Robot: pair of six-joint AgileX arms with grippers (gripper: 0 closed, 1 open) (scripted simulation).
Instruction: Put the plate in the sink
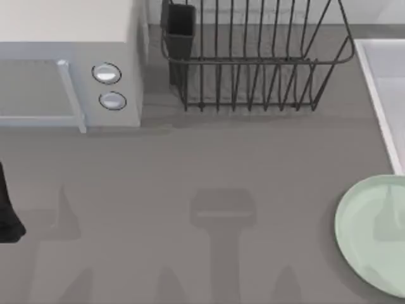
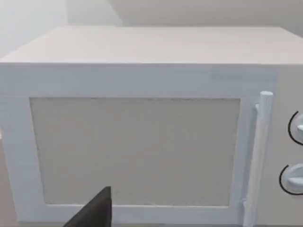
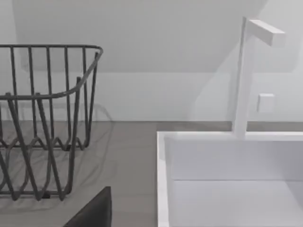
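A white microwave (image 1: pixel 69 63) stood at the far left of the grey table (image 1: pixel 190 164), its door shut, a vertical handle (image 1: pixel 71 95) beside the door and two round knobs (image 1: pixel 107 85) on the panel to the right of it. In the left wrist view the microwave (image 2: pixel 142 132) faced the camera squarely, and a dark finger (image 2: pixel 92 213) of the left gripper showed low in front of it; whether those jaws were apart or together could not be told. A dark wire rack (image 1: pixel 253 57) stood at the far middle, with a dark cup (image 1: pixel 180 25) hung on its left end. The sink (image 1: pixel 383 95) lay at the right edge, its pale rim running toward the near side, with open table between it and the rack. In the right wrist view the sink (image 3: pixel 163 179) showed a smooth white inside and a square white tap (image 3: pixel 246 75) rising from its far rim, with the rack (image 3: pixel 42 118) well apart beside it; a dark finger (image 3: pixel 92 213) of the right gripper sat low there, jaw state impossible to tell. The plate (image 1: pixel 370 234) lay flat on the table at the near right, just in front of the sink's near end, partly cut by the edge. It was pale mint-green, round, glossy and plain, with a shallow raised rim. A dark piece of the left arm (image 1: pixel 7 209) showed at the left edge.
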